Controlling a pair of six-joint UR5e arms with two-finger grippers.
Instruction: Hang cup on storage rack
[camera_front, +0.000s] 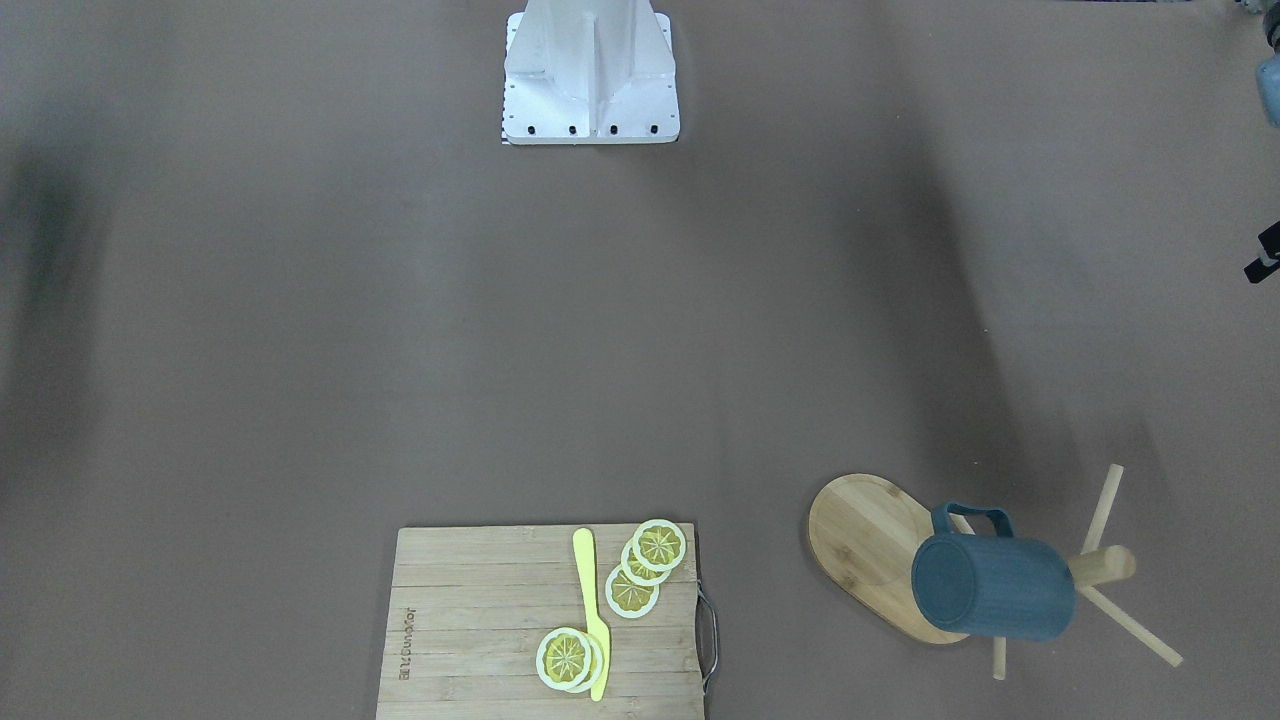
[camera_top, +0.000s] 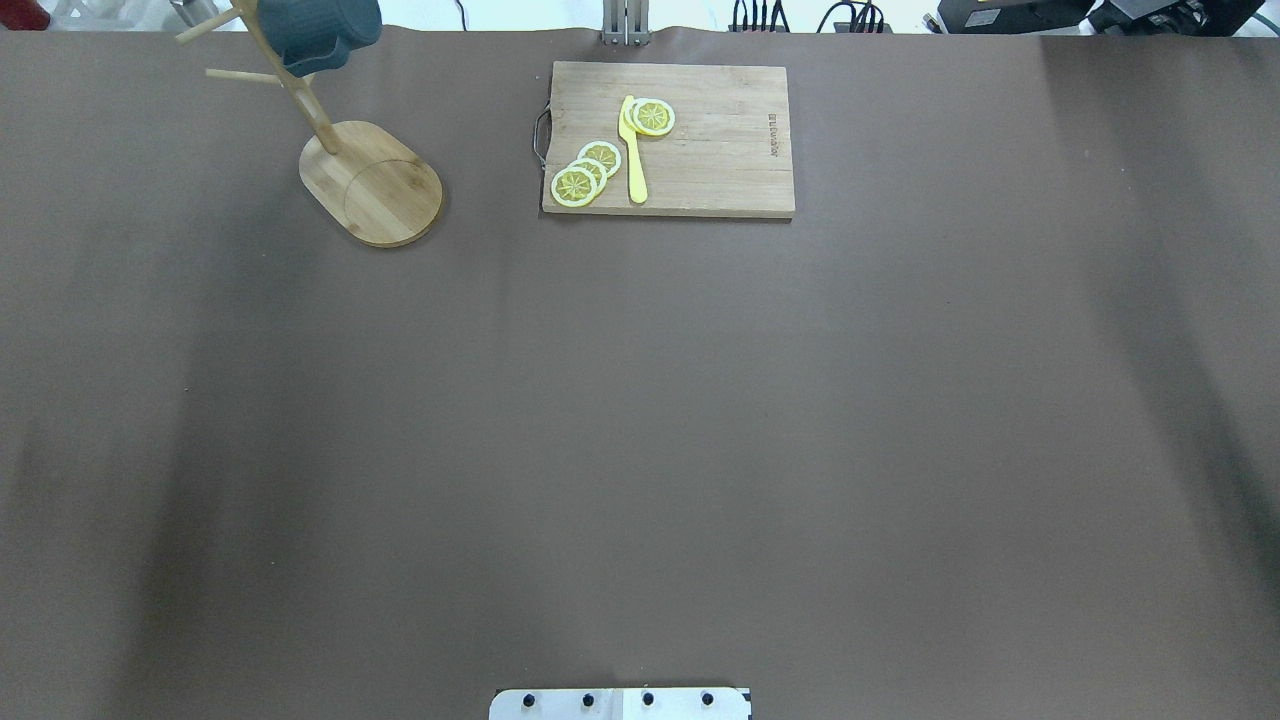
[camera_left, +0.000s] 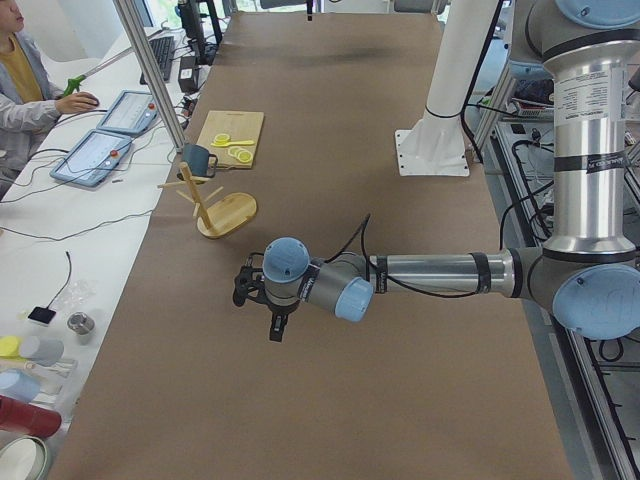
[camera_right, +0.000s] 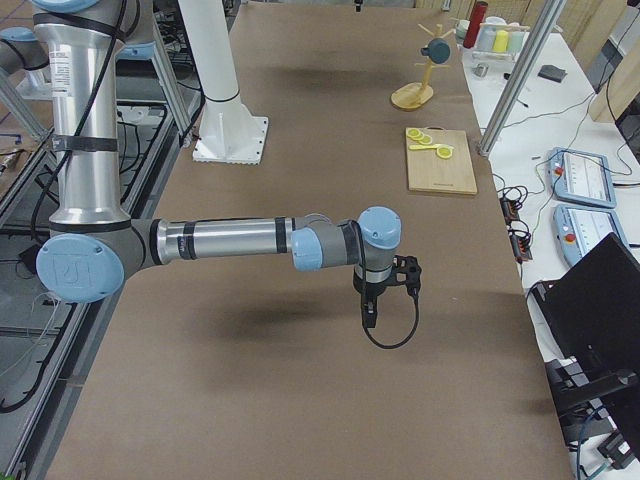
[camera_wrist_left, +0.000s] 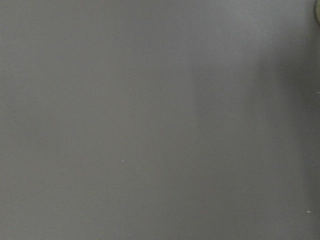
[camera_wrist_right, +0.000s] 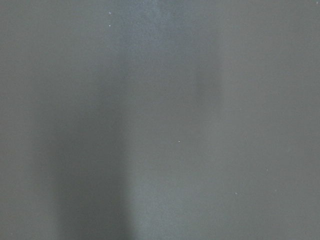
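The slate-blue cup (camera_front: 995, 585) hangs by its handle on a peg of the bamboo storage rack (camera_front: 860, 530), tipped on its side with its bottom facing the front camera. Cup (camera_top: 315, 30) and rack (camera_top: 375, 185) are at the far left in the overhead view, and small in the left view (camera_left: 197, 157). Both arms are away from them. My left gripper (camera_left: 277, 328) hangs over bare table nearer the robot. My right gripper (camera_right: 368, 312) hangs over the table's other end. They show only in the side views, and both are open. Both wrist views show only bare table.
A slatted cutting board (camera_top: 720, 150) with lemon slices (camera_top: 585, 172) and a yellow knife (camera_top: 633, 150) lies at the far edge, right of the rack. The robot base (camera_front: 590, 75) stands at the near edge. An operator's table with tablets (camera_left: 100, 150) runs along the far side.
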